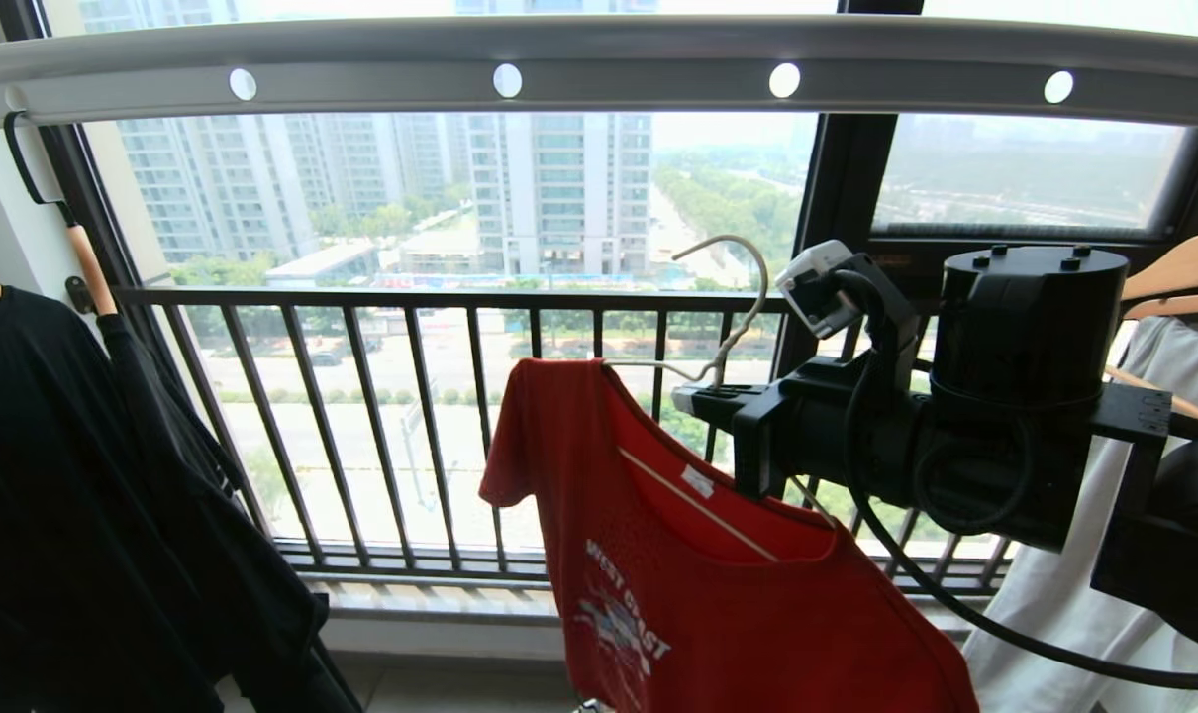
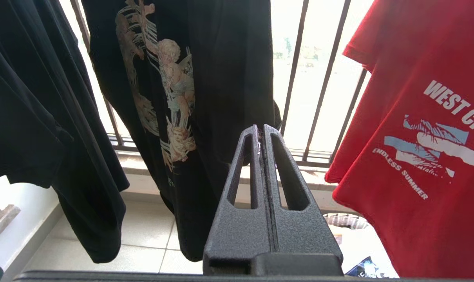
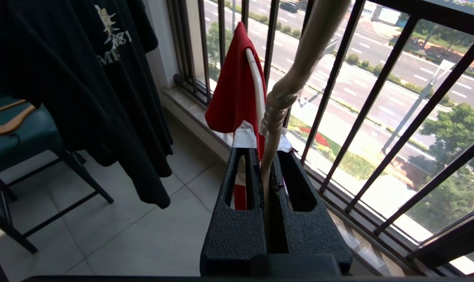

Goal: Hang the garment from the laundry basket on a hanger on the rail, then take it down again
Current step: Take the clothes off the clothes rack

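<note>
Beyond the dark railing [image 1: 411, 416] stand city towers; overhead runs the rail [image 1: 599, 59]. At centre frame, the right claw [image 1: 693, 399] grips the hanger's [image 1: 733, 317] neck below the rail, the red garment [image 1: 698, 584] draped on it. The left claw [image 2: 261, 133] is clenched, empty.

window [image 1: 559, 188]: daylight, towers | railing [image 1: 361, 416]: dark bars | floor [image 3: 115, 231]: pale tiles, probably | chair [image 3: 21, 133]: teal

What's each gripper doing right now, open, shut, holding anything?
Left gripper: shut, empty.
Right gripper: shut on the hanger carrying the red T-shirt.
</note>
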You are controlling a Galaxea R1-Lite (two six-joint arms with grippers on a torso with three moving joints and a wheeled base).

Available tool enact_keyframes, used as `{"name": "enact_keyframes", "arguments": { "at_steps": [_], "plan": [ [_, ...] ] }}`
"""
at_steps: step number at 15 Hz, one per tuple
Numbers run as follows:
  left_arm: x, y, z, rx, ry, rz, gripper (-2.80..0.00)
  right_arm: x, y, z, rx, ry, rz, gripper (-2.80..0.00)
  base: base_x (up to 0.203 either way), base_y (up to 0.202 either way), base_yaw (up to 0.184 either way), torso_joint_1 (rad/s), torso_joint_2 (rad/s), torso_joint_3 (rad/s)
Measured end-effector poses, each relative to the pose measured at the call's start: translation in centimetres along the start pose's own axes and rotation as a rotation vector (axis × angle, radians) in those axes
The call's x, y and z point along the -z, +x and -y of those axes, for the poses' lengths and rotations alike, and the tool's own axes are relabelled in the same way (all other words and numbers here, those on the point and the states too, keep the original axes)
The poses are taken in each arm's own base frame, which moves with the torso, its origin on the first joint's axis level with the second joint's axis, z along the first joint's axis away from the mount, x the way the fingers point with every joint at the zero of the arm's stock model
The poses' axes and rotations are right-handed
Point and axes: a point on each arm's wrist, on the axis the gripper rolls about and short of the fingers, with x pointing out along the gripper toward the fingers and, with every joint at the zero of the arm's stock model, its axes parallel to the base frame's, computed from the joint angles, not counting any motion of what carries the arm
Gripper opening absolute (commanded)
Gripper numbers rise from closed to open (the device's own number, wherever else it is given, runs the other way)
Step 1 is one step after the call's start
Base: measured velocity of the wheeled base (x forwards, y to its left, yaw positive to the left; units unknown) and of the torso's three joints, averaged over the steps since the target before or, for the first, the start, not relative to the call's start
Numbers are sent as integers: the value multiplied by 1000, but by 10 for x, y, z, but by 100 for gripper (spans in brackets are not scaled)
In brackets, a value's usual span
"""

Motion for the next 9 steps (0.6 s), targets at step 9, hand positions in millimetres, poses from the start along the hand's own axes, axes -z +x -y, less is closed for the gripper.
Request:
{"name": "enact_keyframes", "arguments": {
  "at_steps": [9],
  "plan": [
    [0,0,0,0,16,-2,-280,17,21,11,11,11,-45,-280,0,0,0,0,0,0]
  ]
}}
